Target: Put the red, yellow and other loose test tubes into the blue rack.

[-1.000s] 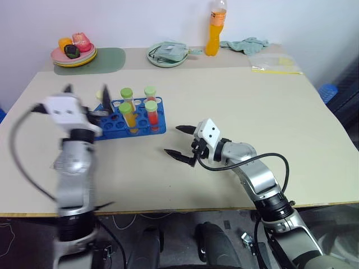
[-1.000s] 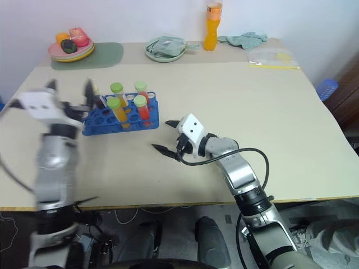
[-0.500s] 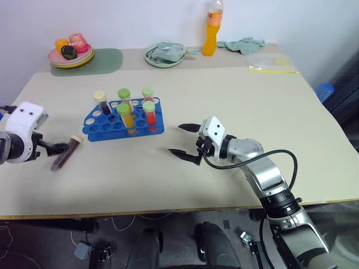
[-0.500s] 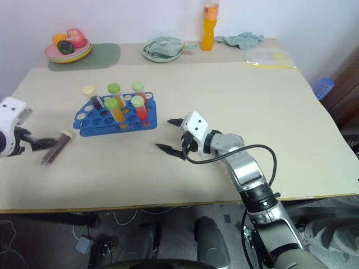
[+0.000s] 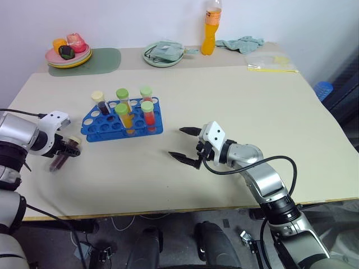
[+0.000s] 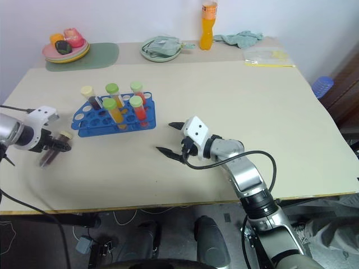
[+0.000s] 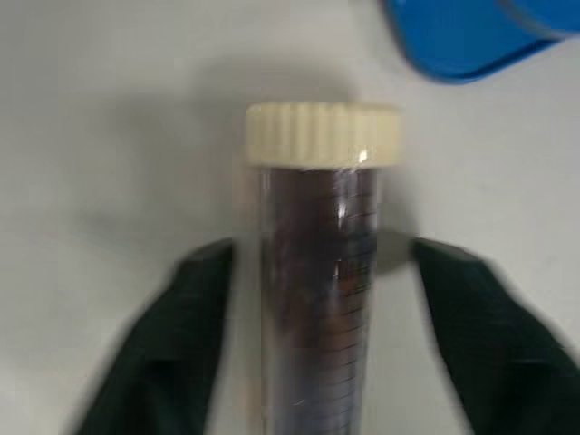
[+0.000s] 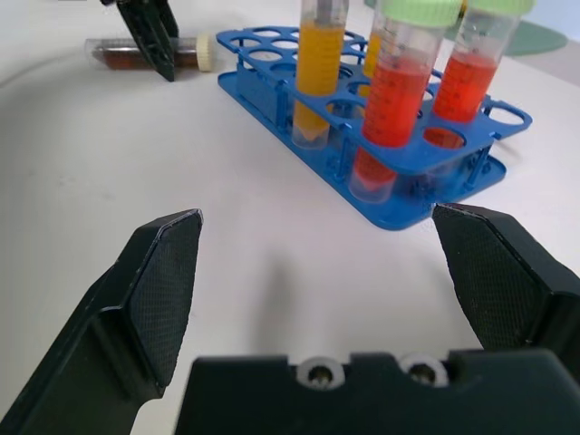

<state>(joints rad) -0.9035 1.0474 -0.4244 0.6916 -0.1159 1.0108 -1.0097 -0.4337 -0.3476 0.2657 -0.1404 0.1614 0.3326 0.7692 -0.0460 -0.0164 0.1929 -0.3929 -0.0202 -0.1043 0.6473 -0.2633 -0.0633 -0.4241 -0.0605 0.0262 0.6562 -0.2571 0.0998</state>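
**Left gripper drops onto the last loose tube**

At the frame's left edge, the left gripper (image 5: 66,147) has swung down from the blue rack (image 5: 122,117); its fingers now straddle the maroon tube (image 5: 59,159) lying on the table, not clearly clamped. Lower centre, the right gripper (image 5: 186,144) hangs wide open, empty.

Looks like a makeshift lab: plain beige table (image 5: 235,101) against a white wall, blue rack (image 5: 120,119) of capped tubes.
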